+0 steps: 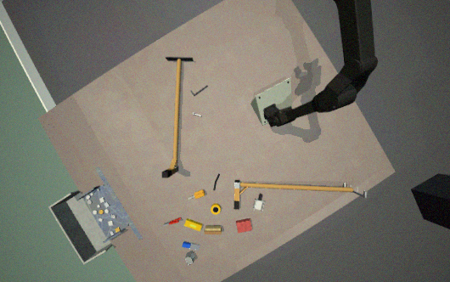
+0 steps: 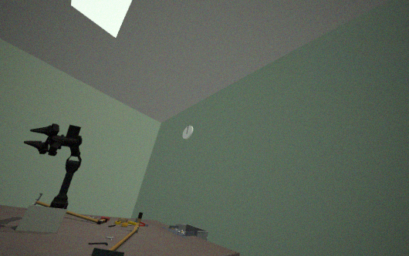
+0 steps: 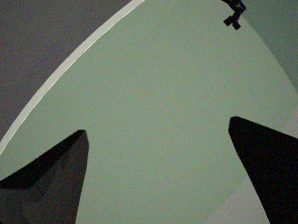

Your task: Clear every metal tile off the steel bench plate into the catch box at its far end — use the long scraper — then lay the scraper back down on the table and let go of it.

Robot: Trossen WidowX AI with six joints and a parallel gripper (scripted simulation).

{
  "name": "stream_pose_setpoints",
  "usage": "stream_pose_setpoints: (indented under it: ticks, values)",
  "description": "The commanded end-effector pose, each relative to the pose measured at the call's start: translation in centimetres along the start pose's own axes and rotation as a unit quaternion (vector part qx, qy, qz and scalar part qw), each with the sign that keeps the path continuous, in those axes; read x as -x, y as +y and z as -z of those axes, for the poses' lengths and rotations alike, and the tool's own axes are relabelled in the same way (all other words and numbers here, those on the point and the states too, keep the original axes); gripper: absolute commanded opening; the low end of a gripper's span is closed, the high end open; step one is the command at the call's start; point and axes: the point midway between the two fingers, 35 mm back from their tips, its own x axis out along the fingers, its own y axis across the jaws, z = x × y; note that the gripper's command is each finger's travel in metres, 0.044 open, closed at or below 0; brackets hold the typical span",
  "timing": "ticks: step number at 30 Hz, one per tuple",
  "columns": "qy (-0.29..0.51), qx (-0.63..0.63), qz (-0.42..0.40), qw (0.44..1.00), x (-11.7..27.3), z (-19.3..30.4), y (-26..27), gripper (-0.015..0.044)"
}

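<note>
From the top, the long scraper, taken to be the orange-handled tool with a wide black blade (image 1: pixel 177 110) (image 2: pixel 125 240), lies on the brownish table (image 1: pixel 136 136) (image 2: pixel 154 244), left of the pale mounting plate (image 1: pixel 277 95) (image 2: pixel 42 220). It should handle as stiff and long, its blade dragging the wrist round; I would take the raised black grip (image 1: pixel 169 172) (image 2: pixel 140 216) at its near end, squarely, lest the handle twist. Small metal tiles (image 1: pixel 102 200) sit on the blue-grey steel bench plate (image 1: pixel 116 211), beside the grey open catch box (image 1: pixel 70 225) (image 2: pixel 201 234) at left; they look light, likely to skitter. The table looks matt.

In the exterior view, the black gripper (image 2: pixel 28 136) (image 3: pixel 160 131) is high above the table at left, jaws wide apart, holding nothing. Green walls (image 2: pixel 289 146) (image 3: pixel 160 85) meet behind; a round white clock (image 2: pixel 187 132) hangs on the right one.

At the wrist, only room surfaces show between the wide-spread fingers; the scraper is out of view.
</note>
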Motion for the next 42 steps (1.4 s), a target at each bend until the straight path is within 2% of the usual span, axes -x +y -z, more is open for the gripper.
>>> stream_pose_setpoints:
  ticks: [1, 2, 42]
  values:
    - [0.000, 0.000, 0.000, 1.000, 0.0, 0.0, 0.0, 0.0426]
    - [0.000, -0.001, 0.000, 1.000, 0.0, 0.1, -0.1, 0.0440]
    - [0.016, -0.053, 0.024, 0.998, 2.1, 5.4, -4.9, 0.0440]
